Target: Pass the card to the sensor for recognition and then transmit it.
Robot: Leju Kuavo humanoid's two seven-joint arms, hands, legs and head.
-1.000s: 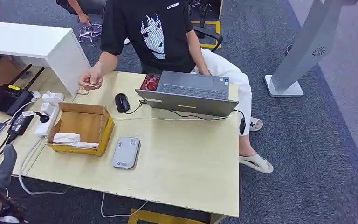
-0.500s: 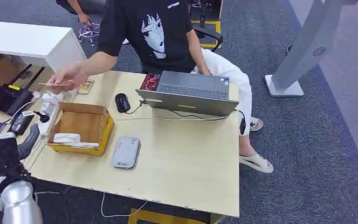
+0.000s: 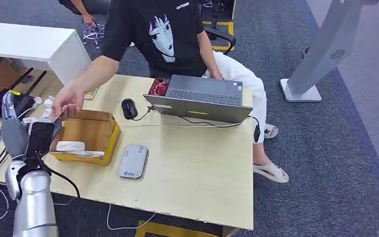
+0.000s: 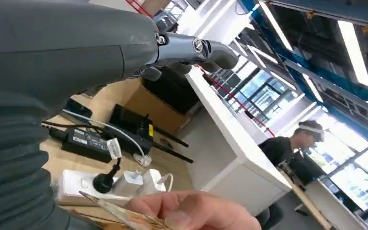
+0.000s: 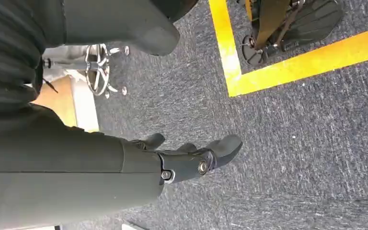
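Note:
A person's hand [image 3: 69, 103] holds a thin card [image 3: 58, 115] over the far left corner of the cardboard box [image 3: 85, 136]. My left hand [image 3: 25, 131] is raised just left of that box, fingers apart and holding nothing, close to the card. In the left wrist view my fingers [image 4: 191, 48] are spread, and the person's fingertips [image 4: 191, 213] pinch the card [image 4: 120, 216] a short way off. The grey card sensor [image 3: 133, 161] lies flat on the table, right of the box. My right hand [image 5: 191, 160] hangs above grey carpet, holding nothing.
An open laptop [image 3: 202, 96] and a black mouse [image 3: 129, 108] sit at the table's [image 3: 192, 173] far side, in front of the seated person [image 3: 172, 34]. A router [image 3: 10, 101], a power strip [image 4: 100, 184] and cables crowd the left table. The box holds crumpled paper [image 3: 71, 146].
My left arm has moved from the lower left to beside the box. The person's hand has brought the card from the table's far edge down toward my hand.

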